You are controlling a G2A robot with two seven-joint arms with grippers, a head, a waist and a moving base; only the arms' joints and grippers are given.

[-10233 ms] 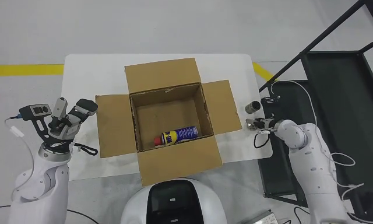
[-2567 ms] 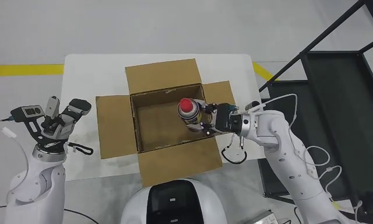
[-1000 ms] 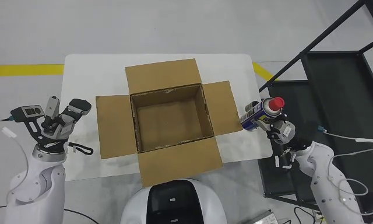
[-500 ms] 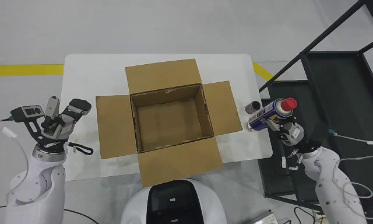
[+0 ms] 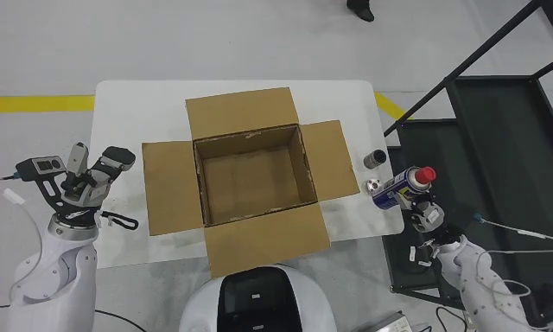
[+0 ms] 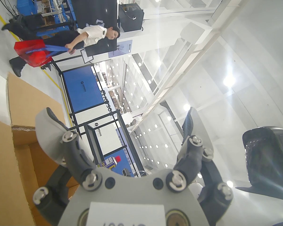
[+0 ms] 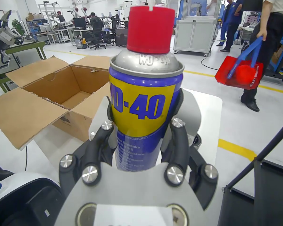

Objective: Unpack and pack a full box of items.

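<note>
The right gripper (image 7: 145, 111) is clamped around the middle of the blue-and-yellow spray can (image 7: 143, 90), red cap outermost, above the tabletop's (image 5: 138, 107) right edge towards the near corner. The left gripper (image 6: 118, 123) hangs off the left edge with its fingers spread wide, holding nothing. The cardboard box (image 5: 168, 198) sits mid-tabletop, flaps open, with a small grey cylinder (image 5: 374, 159) just right of it.

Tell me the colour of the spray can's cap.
The spray can's cap is red; the right wrist view shows it best.
</note>
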